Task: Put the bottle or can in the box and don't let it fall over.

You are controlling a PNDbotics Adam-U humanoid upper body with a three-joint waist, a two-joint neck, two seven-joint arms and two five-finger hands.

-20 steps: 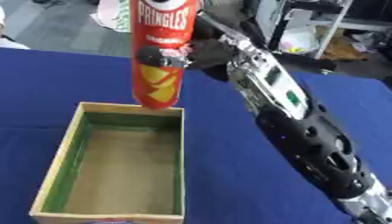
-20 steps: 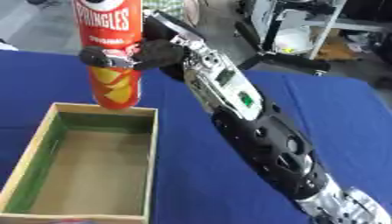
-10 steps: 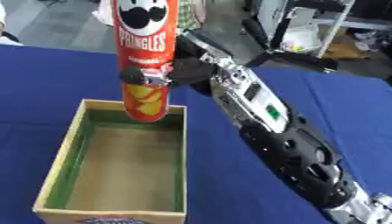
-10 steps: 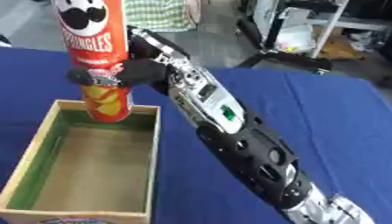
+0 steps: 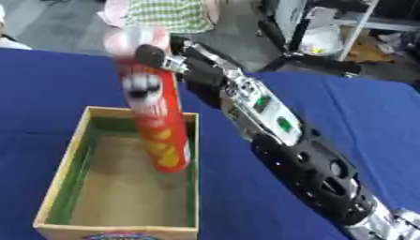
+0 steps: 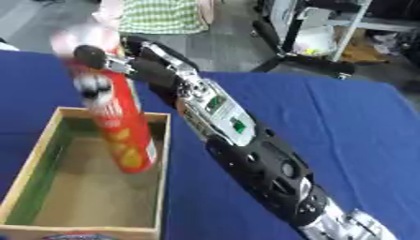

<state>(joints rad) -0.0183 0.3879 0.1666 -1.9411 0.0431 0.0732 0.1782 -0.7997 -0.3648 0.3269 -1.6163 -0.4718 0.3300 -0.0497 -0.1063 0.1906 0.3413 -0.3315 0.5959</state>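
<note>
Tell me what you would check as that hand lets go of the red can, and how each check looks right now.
1. Can inside the box walls: ok; the lower end of the red can is within the wooden box.
2. Can base resting on the box floor: cannot tell; the view is blurred.
3. Can upright: not ok; it leans, top toward the robot's left.
4. Grip in place: no; the right hand is open, letting go of the can.
5. Box level on the blue table: ok.
6. Left hand: not in view.

R arm stretched diag fwd-left, right robot hand [image 5: 168, 63] open, letting go of can [image 5: 156, 124]
</note>
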